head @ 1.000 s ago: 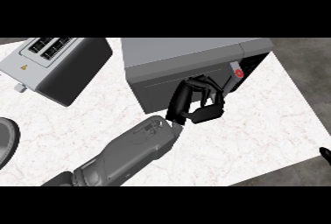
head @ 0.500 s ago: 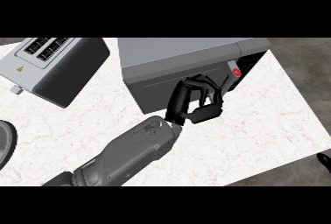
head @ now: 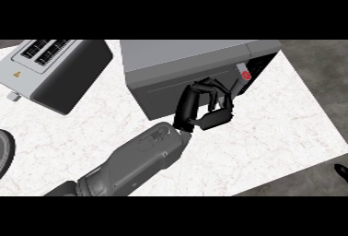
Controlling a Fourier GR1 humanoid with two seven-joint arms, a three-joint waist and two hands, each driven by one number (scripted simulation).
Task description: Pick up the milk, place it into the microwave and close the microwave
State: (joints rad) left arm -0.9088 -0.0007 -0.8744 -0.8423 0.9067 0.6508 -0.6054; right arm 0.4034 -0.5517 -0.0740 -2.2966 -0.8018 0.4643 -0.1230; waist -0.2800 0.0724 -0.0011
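Note:
The grey microwave (head: 190, 57) stands at the back of the counter, with a red button (head: 245, 75) on its panel at the right. Its dark front door (head: 159, 94) looks shut or nearly so. My left hand (head: 204, 108) comes in from the lower left on its grey forearm (head: 136, 159). It is open, and its fingers rest against the door near the panel. The milk shows nowhere in view. Only a black tip of my right hand (head: 342, 171) peeks in at the right edge.
A silver toaster (head: 54, 69) sits at the back left, close beside the microwave. A dark round rim (head: 4, 152) shows at the left edge. White marble counter (head: 272, 138) spreads in front of the microwave, ending at the dark floor on the right.
The microwave's front has kept the same dark grey while my left hand stayed against it. The right hand's tip has slid lower along the right edge.

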